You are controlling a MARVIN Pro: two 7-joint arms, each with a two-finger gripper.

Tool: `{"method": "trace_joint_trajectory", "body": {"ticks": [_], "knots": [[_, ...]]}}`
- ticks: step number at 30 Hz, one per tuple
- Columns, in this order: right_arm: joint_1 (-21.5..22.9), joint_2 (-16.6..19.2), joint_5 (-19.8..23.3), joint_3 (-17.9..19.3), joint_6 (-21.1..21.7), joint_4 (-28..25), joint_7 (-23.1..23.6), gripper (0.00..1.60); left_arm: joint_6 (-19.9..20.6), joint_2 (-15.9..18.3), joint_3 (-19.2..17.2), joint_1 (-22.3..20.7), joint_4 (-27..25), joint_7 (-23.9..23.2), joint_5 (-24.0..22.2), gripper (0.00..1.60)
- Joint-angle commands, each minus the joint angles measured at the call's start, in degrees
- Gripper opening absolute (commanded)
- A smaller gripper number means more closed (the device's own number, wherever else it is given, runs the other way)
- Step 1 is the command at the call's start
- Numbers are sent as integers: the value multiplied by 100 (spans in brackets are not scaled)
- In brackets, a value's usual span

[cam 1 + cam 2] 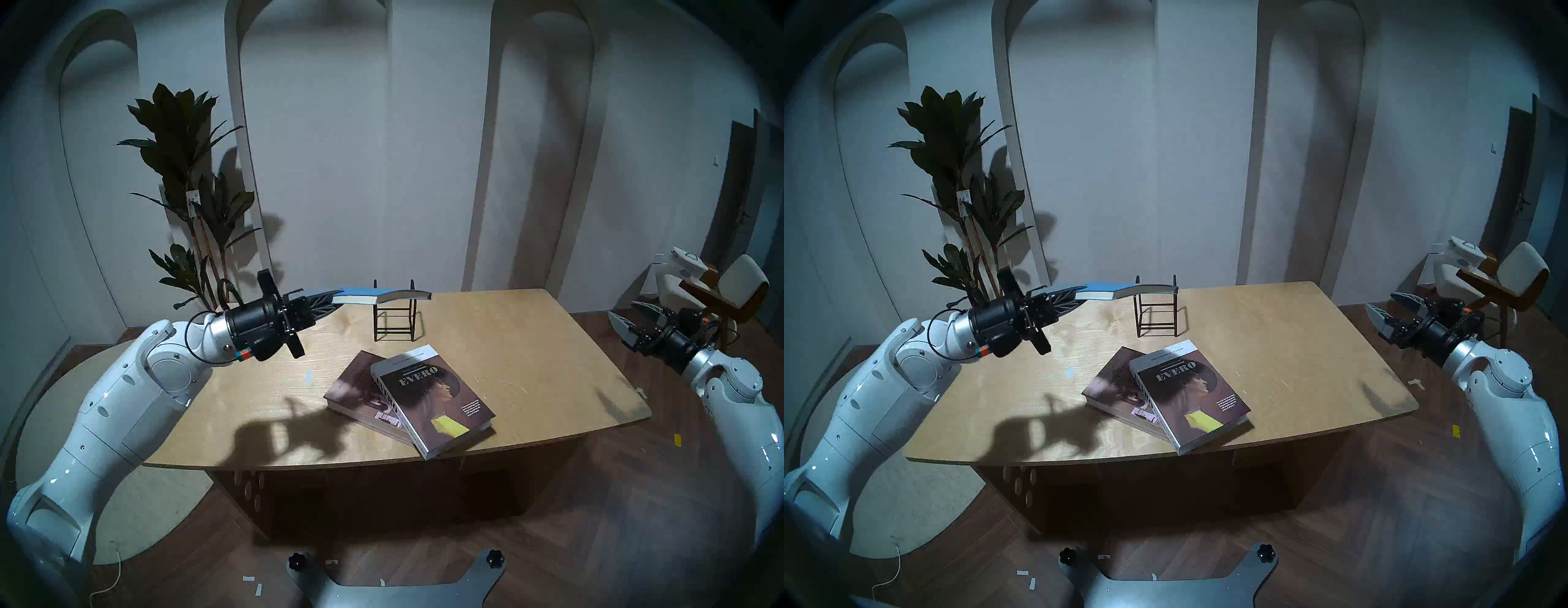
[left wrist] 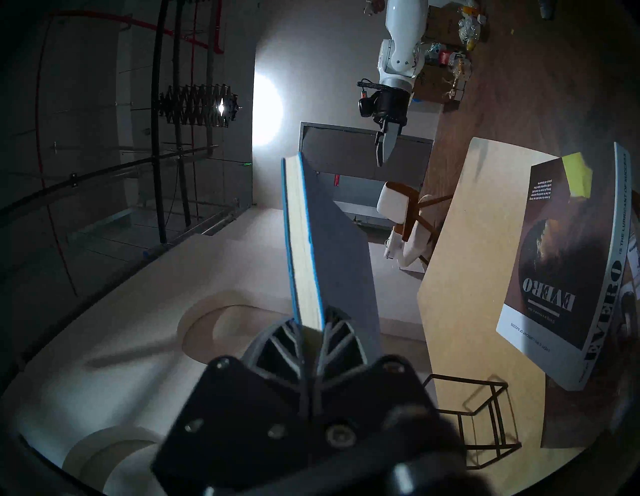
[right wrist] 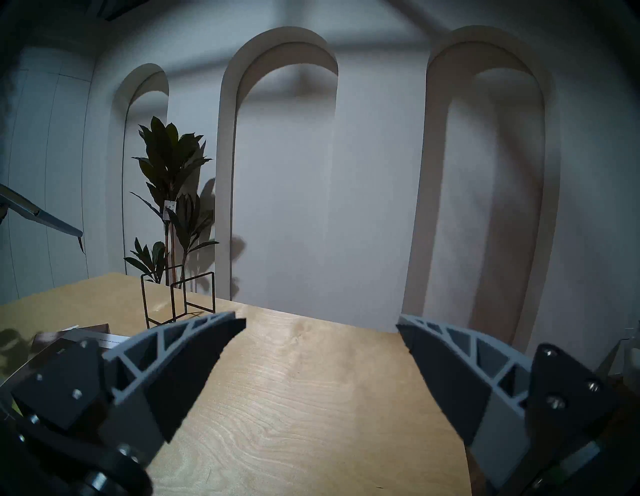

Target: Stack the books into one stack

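Stacking is part done: EVERO book [image 1: 437, 397] lies askew on the mauve-brown book [image 1: 354, 388] at the tabletop's [image 1: 530, 365] near edge, while the left claw [image 1: 324, 306], clamped on the blue book [image 1: 360, 295], holds it aloft above the far wire rack [image 1: 393, 318]; right claw [image 1: 630, 316] wide, empty.

Both arms: glossy white rounded shells with small dark screw dots, silver collar at each wrist, then a black cylindrical wrist unit. Left arm [image 1: 127, 390]: thin black cable looped at the wrist, orange and teal tag beside it. Left gripper [image 1: 329, 306]: black mounting plates with silver screws; grey fingers [image 2: 277, 350], curved, pointed, with open lattice ribs. Right gripper [image 3: 320, 330]: same build, dark inner pads.
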Motion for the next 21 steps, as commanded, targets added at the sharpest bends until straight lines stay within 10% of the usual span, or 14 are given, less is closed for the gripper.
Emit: {"method": "trace_joint_trajectory", "body": {"ticks": [1,21], "knots": [[637,59,-201,-411,-106,83,-170,160,55,-523,-67,-133,54,353,627,0],[1789,-63,-426,-1287,-169,689,-359,160,-211,-299,213,-82,444,5,9,0]]}}
